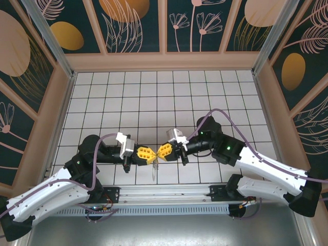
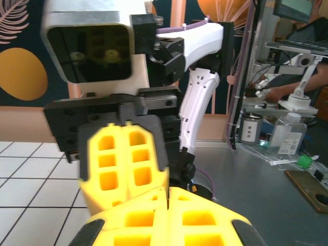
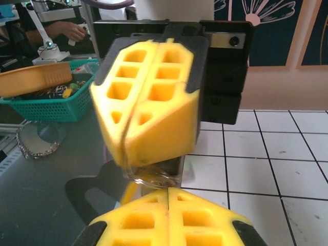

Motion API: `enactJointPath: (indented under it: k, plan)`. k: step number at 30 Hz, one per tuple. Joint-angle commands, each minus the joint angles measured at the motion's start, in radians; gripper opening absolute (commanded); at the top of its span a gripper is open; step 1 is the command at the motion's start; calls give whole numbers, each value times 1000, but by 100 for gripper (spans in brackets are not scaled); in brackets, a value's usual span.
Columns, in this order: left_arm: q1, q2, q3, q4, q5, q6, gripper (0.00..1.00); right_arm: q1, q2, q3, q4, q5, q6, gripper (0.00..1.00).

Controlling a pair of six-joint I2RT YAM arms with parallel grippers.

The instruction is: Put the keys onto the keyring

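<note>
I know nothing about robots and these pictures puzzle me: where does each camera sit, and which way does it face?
Top external: fixed above and behind the arms, looking down at the tiled table; both arms show, left gripper and right gripper tip to tip.
Left wrist: on the left arm, facing the right gripper; own fingers below.
Right wrist: on the right arm, facing the left gripper; own fingers below.
Shared: all three show the grippers meeting.
</note>
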Motion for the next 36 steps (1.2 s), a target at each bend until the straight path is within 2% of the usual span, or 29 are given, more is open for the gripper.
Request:
enactJointPath:
  k: [1,11,15,17,21,25,32,36]
  plan:
    - [-4,-16,28,-1,45,21,0,-19,5,40,49,19,36,0]
    - [-4,-28,29,-3,20,26,0,-20,-23,19,56,29,38,0]
    - [-5,-27,28,8,24,18,0,-9,-103,-52,108,33,16,30]
    - [-4,-25,28,10,27,16,0,1,-136,-71,109,36,-1,36]
    - [-4,-17,32,14,31,11,0,27,-143,-75,77,21,-31,41]
    - [-4,-5,35,27,33,9,0,55,-104,-61,61,35,-54,40]
    - [-5,2,38,28,33,6,0,64,-52,-31,38,68,-81,24]
    - [-4,-1,37,23,31,10,0,65,-46,-28,35,76,-83,22]
